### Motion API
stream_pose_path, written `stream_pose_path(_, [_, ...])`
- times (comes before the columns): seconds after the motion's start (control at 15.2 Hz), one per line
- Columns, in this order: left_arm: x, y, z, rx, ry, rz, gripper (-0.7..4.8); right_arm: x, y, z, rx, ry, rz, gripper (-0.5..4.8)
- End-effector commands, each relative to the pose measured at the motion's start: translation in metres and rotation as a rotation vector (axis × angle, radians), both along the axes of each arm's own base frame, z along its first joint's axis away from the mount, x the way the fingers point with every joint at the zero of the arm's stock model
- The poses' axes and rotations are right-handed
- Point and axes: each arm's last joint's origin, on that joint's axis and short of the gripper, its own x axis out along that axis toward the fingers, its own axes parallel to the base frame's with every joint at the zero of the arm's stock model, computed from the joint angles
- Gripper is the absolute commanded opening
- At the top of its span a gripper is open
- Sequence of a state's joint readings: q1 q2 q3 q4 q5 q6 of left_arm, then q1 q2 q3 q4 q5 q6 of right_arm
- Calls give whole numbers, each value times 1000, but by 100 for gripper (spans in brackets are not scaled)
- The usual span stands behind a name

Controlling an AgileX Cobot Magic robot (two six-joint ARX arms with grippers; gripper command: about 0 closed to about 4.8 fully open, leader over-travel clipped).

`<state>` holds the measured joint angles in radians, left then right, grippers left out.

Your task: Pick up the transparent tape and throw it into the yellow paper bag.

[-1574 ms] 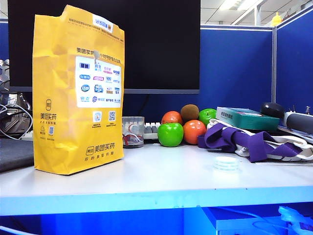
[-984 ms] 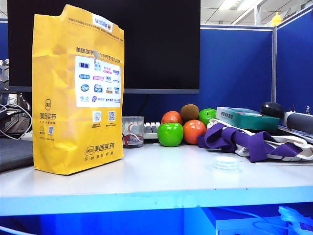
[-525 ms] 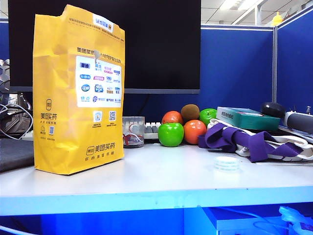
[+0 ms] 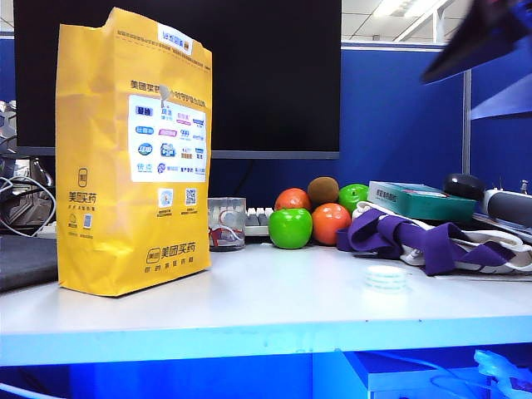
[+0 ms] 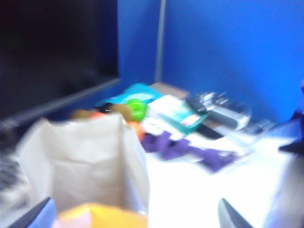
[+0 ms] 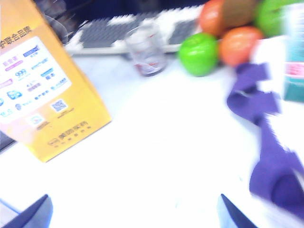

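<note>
Since the earlier frame, a dark blurred arm has come into the exterior view at about 1 o'clock, high over the right side; everything on the table (image 4: 274,303) has stayed put. Nearest, the transparent tape (image 4: 385,278) lies flat toward 4 o'clock, untouched. At 9 o'clock stands the yellow paper bag (image 4: 133,154), upright, its top open. Behind, a glass cup (image 4: 225,224), then the fruit (image 4: 309,216) and a purple cloth (image 4: 416,239). Right hand (image 6: 134,211) is spread wide, empty, above the table. Left hand (image 5: 135,214) hovers in front of the bag, fingertips wide apart, empty.
</note>
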<state>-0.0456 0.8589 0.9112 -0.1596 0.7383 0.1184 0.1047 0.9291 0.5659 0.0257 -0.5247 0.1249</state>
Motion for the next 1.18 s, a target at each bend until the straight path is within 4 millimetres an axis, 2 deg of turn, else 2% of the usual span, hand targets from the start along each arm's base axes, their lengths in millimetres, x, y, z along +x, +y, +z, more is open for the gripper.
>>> stream_pose_path(0.07, [-6,-21,-4,179,17,47,479,26,3,-3,-43,27,39,479])
stream_pose_path(0.33, [-25,-70,-15,304,57,-30,479,52,6,-26,-83,128,65,479])
stream_pose_path(0.39, [-32,-92,-19,338,51,-80,479,59,7,-37,-89,171,60,479])
stream_pose_path(0.46, [-32,-103,-23,362,56,-96,479,63,7,-43,-101,196,41,479])
stream_pose_path(0.59, [-26,-118,-33,399,82,-120,479,67,8,-52,-108,230,40,479])
stream_pose_path(0.85, [9,-153,-62,406,124,-180,479,84,23,-58,-115,280,93,479])
stream_pose_path(1.18, [21,-167,-76,390,147,-242,479,86,39,-66,-264,259,87,479])
